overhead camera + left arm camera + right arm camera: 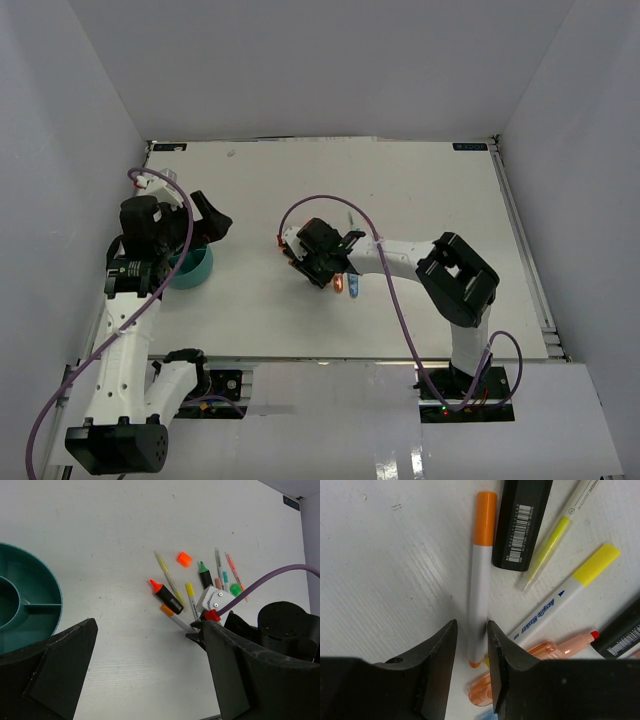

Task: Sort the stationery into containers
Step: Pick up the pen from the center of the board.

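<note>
White table holds a divided teal tub, pens lying close together

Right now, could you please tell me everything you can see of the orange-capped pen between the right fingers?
The pen is slim, with a white plastic-looking barrel, a long orange cap and a small orange end plug. It lies flat on the white table, cap pointing away from the right gripper, whose fingers straddle its plug end; whether they pinch it I cannot tell. A black marker lies close beside the cap.
</note>
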Controlling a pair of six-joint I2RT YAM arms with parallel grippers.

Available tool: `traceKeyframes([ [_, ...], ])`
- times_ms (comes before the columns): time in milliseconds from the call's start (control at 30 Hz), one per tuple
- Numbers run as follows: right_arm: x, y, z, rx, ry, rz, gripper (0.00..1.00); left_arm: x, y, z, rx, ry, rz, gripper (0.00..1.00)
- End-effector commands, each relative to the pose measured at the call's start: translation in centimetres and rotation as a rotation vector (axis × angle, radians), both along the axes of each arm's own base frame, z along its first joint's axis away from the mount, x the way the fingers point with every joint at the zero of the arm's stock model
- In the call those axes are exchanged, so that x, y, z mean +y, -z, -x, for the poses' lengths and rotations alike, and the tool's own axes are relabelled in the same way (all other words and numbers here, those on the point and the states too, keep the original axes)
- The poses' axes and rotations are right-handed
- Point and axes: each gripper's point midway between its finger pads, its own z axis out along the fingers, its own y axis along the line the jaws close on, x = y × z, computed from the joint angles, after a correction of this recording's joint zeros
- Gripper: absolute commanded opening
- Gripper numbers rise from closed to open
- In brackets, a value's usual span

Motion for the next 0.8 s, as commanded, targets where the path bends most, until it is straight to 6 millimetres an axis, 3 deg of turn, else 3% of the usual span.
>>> traceKeyframes([
  [0,-0.1,0.6,0.2,-0.034,-0.013,0.033,0.36,-0.6,-0.2,0.0,-0.015,0.028,0.017,0.98],
  [133,-0.2,0.2,1.2,-0.046,-0.032,0.028,0.23,-1.1,-0.1,0.2,-0.002,0.041,0.049,0.98],
  [267,0.3,-1.6,2.5,-0.049,-0.052,-0.03,0.14,-1.7,0.3,0.6,0.023,0.053,0.093,0.98],
  [433,2.0,-7.5,3.4,-0.07,-0.03,-0.216,0.08,-3.1,0.6,1.2,0.061,0.088,0.184,0.98],
  [567,3.1,-13.4,3.7,-0.129,-0.035,-0.396,0.08,-4.4,0.7,1.5,0.083,0.119,0.274,0.98],
  [767,3.9,-19.2,4.0,-0.199,-0.023,-0.629,0.08,-7.4,-0.4,2.1,0.073,0.227,0.383,0.89],
])
